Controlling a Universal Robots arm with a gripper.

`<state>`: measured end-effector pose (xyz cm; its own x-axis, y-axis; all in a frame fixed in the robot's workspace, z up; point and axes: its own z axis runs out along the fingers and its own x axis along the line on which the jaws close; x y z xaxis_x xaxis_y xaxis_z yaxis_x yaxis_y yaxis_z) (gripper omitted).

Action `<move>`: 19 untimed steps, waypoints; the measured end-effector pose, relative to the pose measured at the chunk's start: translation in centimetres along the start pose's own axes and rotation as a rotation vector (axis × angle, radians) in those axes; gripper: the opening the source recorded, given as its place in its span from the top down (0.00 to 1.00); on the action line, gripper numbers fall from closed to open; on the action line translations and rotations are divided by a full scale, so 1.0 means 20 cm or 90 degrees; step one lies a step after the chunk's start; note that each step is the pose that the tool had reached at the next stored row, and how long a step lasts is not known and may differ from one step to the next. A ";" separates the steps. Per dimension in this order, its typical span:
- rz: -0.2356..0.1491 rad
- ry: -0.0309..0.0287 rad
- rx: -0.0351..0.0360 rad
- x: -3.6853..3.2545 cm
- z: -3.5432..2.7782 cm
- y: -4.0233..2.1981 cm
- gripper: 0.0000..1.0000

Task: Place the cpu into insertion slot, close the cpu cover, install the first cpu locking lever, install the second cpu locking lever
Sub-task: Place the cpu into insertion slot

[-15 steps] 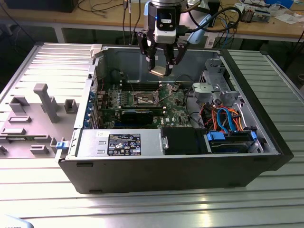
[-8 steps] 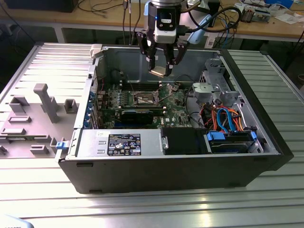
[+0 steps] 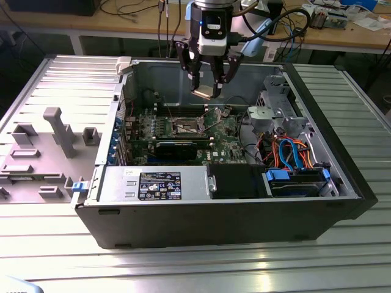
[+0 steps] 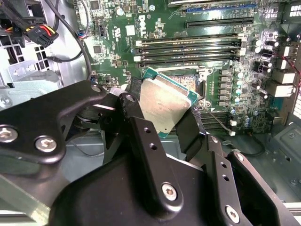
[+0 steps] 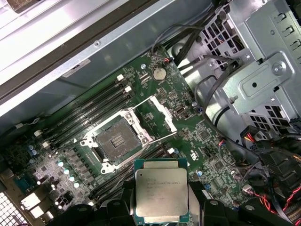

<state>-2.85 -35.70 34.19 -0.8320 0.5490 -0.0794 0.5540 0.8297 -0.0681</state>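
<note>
silvery cpu point(image 5: 161, 192) gripped in black tool point(image 3: 208, 87), arm point(image 3: 211, 6) pointing down over green board point(image 5: 207, 136), insertion slot point(image 5: 115, 144) uncovered

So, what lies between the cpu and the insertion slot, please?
Only air: in the exterior view the gripper holds the cpu raised above the insertion slot.

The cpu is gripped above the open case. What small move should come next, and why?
Probably shift the pincer sideways to bring the cpu over the insertion slot: in the first wrist view the cpu hangs offset from the insertion slot, which lies uncovered.
</note>
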 end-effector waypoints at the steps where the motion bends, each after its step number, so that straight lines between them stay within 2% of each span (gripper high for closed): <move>1: 0.000 -0.0002 0.0003 0.000 0.000 0.000 0.45; 19: 0.001 -0.0039 0.0060 0.000 0.000 0.000 0.45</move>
<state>-2.85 -35.70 34.19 -0.8311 0.5496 -0.0855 0.5555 0.8279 -0.0774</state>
